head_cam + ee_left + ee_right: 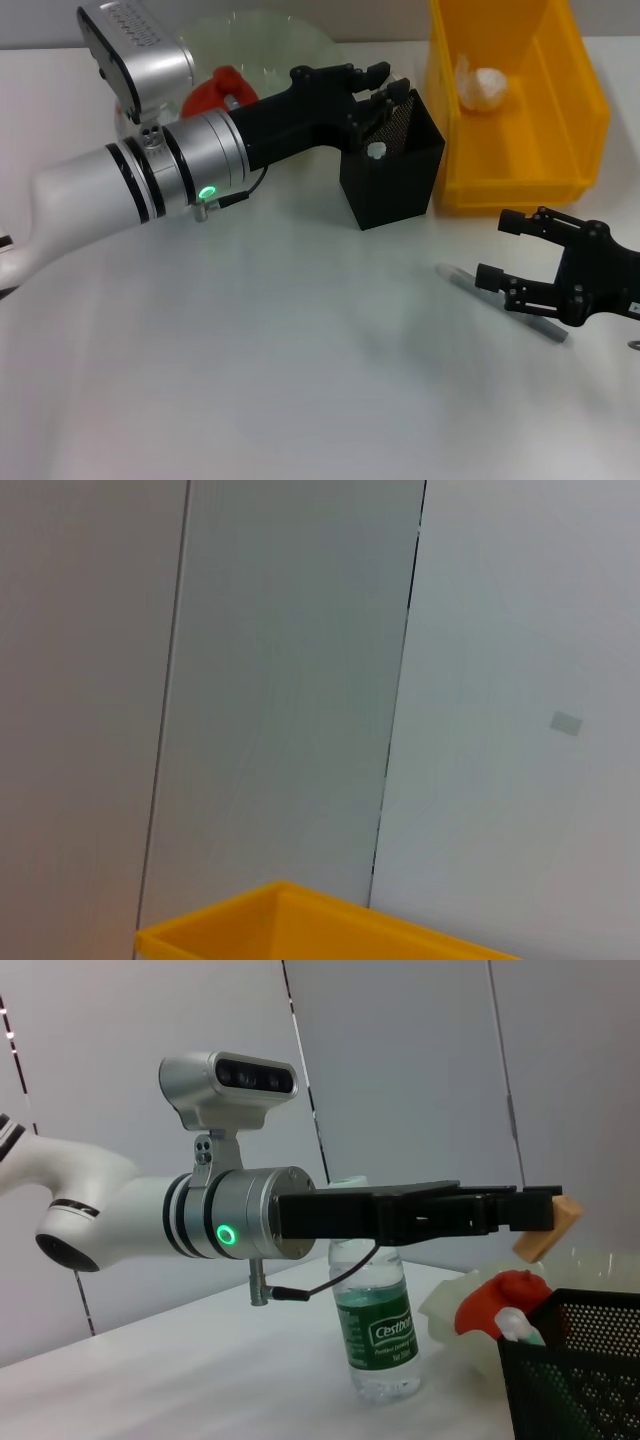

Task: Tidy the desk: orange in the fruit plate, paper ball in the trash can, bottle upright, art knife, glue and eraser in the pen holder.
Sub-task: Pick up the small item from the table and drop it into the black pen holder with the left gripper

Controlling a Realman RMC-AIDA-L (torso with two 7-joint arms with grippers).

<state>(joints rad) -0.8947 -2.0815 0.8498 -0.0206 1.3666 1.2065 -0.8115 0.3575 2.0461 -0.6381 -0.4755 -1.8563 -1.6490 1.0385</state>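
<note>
head view has our left gripper [385,88] gripping the eraser [548,1228] over the pen holder [400,190], paper ball [487,87] binned, bottle [375,1310] upright, while our open right gripper [505,250] idles at 4 o'clock beside the art knife [470,285] left on the counter [250,370].

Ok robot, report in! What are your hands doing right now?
Left gripper shut on eraser, above pen holder. Right gripper open, low beside art knife. Nothing blocking the holder.

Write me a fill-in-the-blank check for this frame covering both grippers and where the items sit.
1. The left gripper holds the eraser above the ____.
2. The paper ball lies inside the ____ bin.
3. The bottle stands ____.
4. The right gripper hangs open over the art knife, which lies on the ____.

Missing words: pen holder; yellow; upright; table
</note>
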